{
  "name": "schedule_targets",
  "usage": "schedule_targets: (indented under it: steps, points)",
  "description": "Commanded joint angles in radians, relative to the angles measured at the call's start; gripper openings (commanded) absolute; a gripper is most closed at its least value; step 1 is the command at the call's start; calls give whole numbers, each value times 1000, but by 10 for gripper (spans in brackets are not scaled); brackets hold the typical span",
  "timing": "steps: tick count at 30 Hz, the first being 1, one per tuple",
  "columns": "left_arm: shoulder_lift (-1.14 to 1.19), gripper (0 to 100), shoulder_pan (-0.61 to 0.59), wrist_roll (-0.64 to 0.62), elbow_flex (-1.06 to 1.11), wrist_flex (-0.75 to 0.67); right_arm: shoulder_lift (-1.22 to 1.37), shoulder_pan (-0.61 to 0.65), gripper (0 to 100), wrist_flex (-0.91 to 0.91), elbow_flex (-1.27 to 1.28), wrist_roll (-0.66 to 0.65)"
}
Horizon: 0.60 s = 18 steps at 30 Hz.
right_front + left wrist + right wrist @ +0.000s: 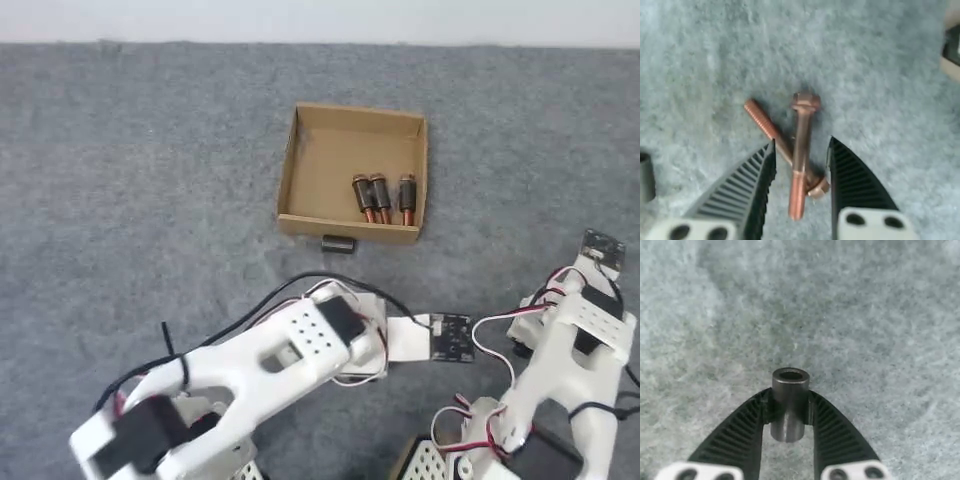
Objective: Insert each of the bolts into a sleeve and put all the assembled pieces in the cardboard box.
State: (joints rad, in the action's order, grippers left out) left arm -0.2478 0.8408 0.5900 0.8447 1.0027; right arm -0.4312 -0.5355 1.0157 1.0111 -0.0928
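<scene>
While the left arm [300,345] leans low over the grey table [120,180], the left gripper [801,145] stands open just above the surface, jaws spread to either side of two copper bolts that lie crossed and touching; the first bolt [802,130] points its hex head away from the gripper, the second bolt [765,122] runs slantwise beneath it, threaded tip outward; a dark cylinder [645,177] at the edge of the left wrist view is probably a sleeve. Mid-table, the cardboard box [287,170] holds three assembled pieces [381,198] side by side against its near wall; a loose sleeve [338,243] lies on its side just outside that wall. At right, the right arm [570,350] is folded back; the right gripper [789,401] is clamped on a dark sleeve [790,412] lying on its side, bore facing away from the gripper.
</scene>
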Motion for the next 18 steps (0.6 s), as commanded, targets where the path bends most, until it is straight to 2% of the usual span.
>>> schedule_targets:
  steps: [1, 18]
  points:
    - [55, 156, 0, 14, -96, -28, -48, 2, 6, -15, -48, -5]
    - [199, 134, 6, -9, -111, -95, -48, 4, 6, -16, -48, -12]
